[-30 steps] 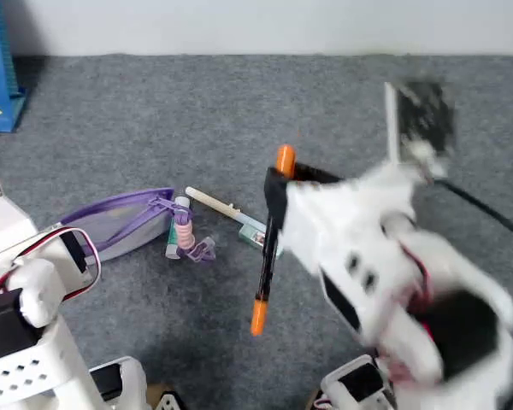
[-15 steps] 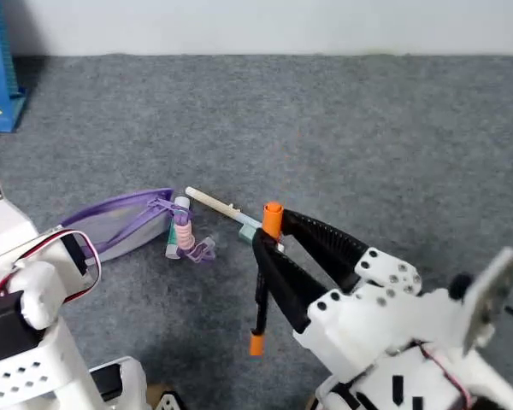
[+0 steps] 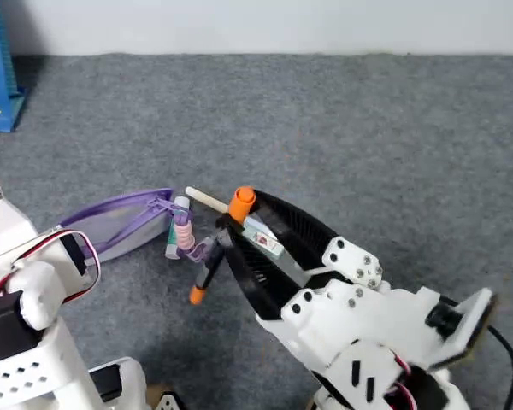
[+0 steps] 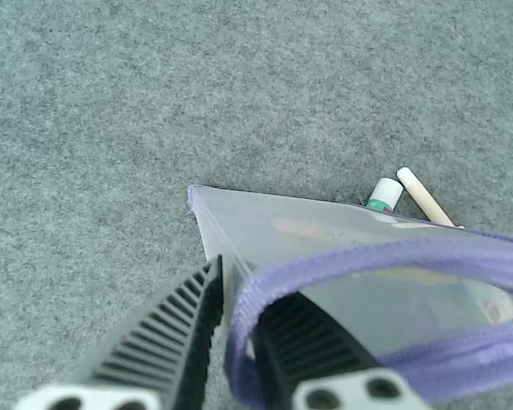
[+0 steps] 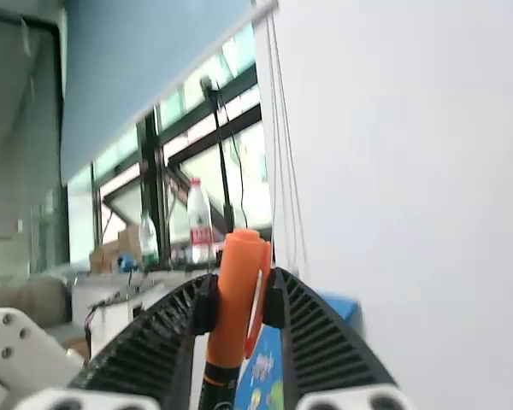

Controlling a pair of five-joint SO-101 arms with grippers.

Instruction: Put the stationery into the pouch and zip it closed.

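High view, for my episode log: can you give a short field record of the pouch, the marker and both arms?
pouch: translucent zip pouch with purple edging, lying on grey felt surface
left arm: jaws shut on the pouch's purple edge
right arm: jaws shut on black marker with orange cap
marker pose: tilted, cap up, lower end near the pouch mouth
loose: cream stick beside the mouth
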